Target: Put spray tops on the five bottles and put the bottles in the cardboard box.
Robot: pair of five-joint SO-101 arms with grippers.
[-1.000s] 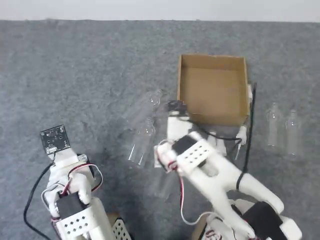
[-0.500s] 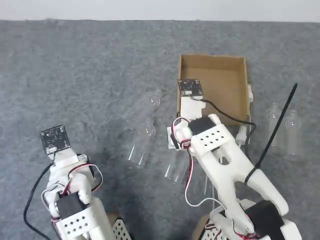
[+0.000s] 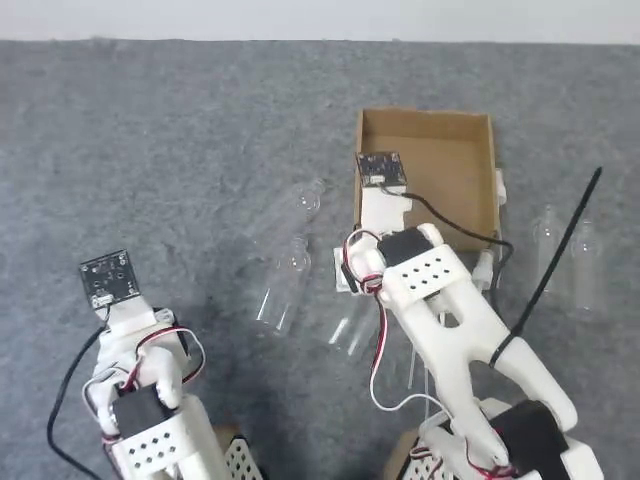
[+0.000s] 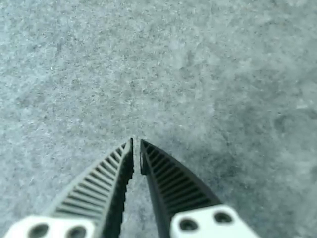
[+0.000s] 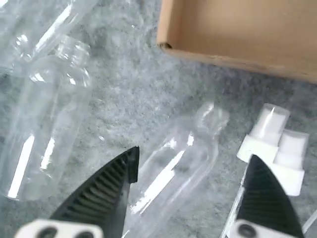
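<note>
A clear plastic bottle [image 5: 173, 168] is lying on its side on the grey counter [image 3: 150, 130], just on the near side of the brown cardboard box [image 3: 425, 180], with its neck pointing toward the box. The right tool [image 5: 193, 157] is hanging right over it, jaws spread wide, one ribbed finger on each side of the bottle's body. I cannot tell whether either finger is touching it. White spray tops [image 5: 275, 144] are lying just to the right of that bottle, close to the right-hand finger.

Moving outward, two more clear bottles [image 3: 285, 280] are lying on their sides left of the box, one farther away [image 3: 300, 205] than the other. To the right of the box, another pair of clear bottles [image 3: 545, 250] is lying flat side by side.

Well off at the near left, the left tool [image 4: 137, 144] is pointing down at bare counter, its jaws closed to a thin slit and gripping nothing.
</note>
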